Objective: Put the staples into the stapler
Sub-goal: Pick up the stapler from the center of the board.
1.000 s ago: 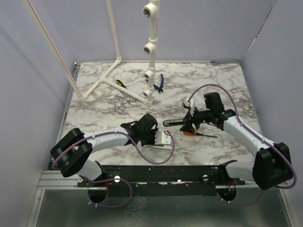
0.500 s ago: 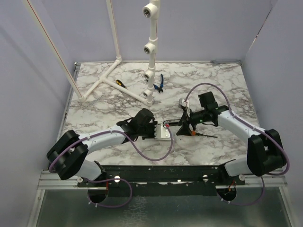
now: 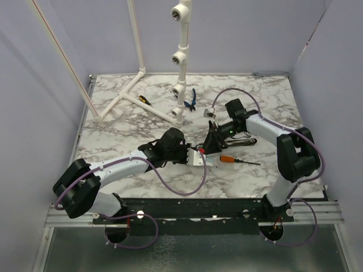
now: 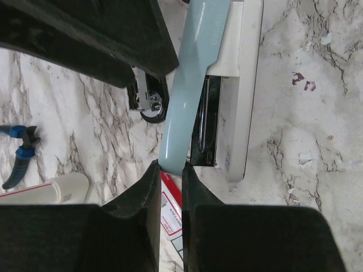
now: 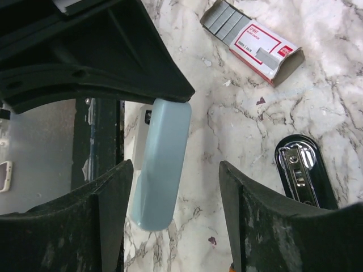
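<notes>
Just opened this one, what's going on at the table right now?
The left gripper is pinched on the end of a pale teal stapler near the middle of the table. The right gripper hovers open over the same stapler, holding nothing. The black stapler lies on the marble close by. The staples stick out of their opened red-and-white box. Neither gripper has the black stapler or the staples in hand.

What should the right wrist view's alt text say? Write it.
The open right gripper frames a pale teal stapler against the marble table. The staples, in a red-marked box, lie beyond; the black stapler shows at right.
</notes>
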Robot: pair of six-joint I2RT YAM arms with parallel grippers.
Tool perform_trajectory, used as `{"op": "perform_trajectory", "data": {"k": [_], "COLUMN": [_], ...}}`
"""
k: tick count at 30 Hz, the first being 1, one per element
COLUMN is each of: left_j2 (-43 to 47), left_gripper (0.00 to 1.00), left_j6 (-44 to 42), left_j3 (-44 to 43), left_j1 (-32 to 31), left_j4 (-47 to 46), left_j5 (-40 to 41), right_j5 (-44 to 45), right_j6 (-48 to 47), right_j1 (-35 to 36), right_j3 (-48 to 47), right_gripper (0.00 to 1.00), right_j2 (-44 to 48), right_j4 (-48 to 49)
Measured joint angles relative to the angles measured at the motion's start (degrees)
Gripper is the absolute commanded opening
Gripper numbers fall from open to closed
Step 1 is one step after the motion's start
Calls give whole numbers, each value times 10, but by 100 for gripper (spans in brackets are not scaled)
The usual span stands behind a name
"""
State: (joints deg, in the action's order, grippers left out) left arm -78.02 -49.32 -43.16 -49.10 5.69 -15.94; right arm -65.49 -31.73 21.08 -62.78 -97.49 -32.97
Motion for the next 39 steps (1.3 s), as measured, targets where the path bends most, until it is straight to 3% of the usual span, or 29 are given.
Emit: {"op": "perform_trajectory", "data": {"k": [6,14,21,24,26,28,30,34,39], "left_j2": [-6,-27,-39,-41,-43,-43,-43,-40,-28], "left_gripper": [0,0,0,0,22,53,67,81,86], "left_j6": [-14,-32,-42,-46,-47,-47,-45,-33,0], "left_j3": [-21,-42,-57,-59,-59,-59,-59,-55,-44], "left_j1": [-9,-21,-28,-30,-31,-31,-31,-20,22], "left_j4": [1,12,18,23,23,23,24,19,23], "left_j5": [1,2,7,10,10,10,11,7,-34], "right_j5": [-26,-48,-63,-66,-66,-66,-66,-54,-1], "right_j6": [-43,-64,-68,-70,-71,-71,-69,-52,-31], "right_j1": [19,34,36,35,35,35,35,32,28], "right_j3": [-42,-56,-75,-75,-75,-75,-74,-50,6], "right_gripper": [60,49,30,13,1,1,1,1,1], "right_j2": [-77,-104,-138,-145,-148,-148,-147,-119,-16], "right_j4": [-85,-135,-150,-156,-160,-160,-159,-122,-59]}}
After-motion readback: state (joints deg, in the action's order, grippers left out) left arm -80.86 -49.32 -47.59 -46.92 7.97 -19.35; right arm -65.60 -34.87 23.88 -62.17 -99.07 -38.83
